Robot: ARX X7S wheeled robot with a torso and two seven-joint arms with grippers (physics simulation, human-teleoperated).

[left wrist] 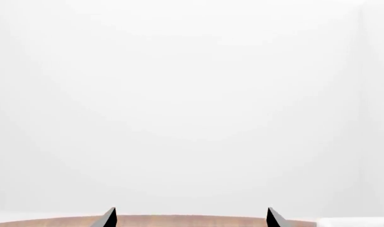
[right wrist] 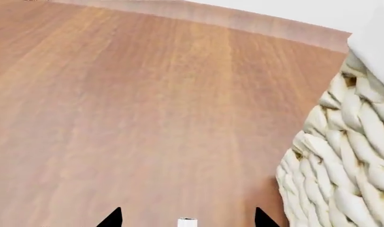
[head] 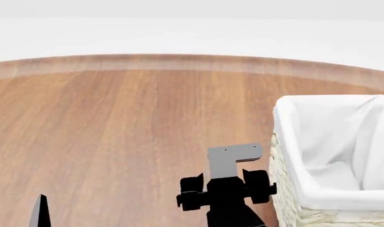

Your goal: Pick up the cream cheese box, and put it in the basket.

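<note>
Just one basket (head: 343, 142), one table (head: 116, 118).

Bright, even, shadowless rendered light throughout; the white background washes out, all sharp.

Basket (head: 318, 194) sits on the table (head: 116, 132) at my right, running off the view's right edge. My right gripper (right wrist: 186, 218) is just left of its wall, low over the table. My left gripper (left wrist: 190, 217) is at near left, pointing past the table's far edge.
</note>
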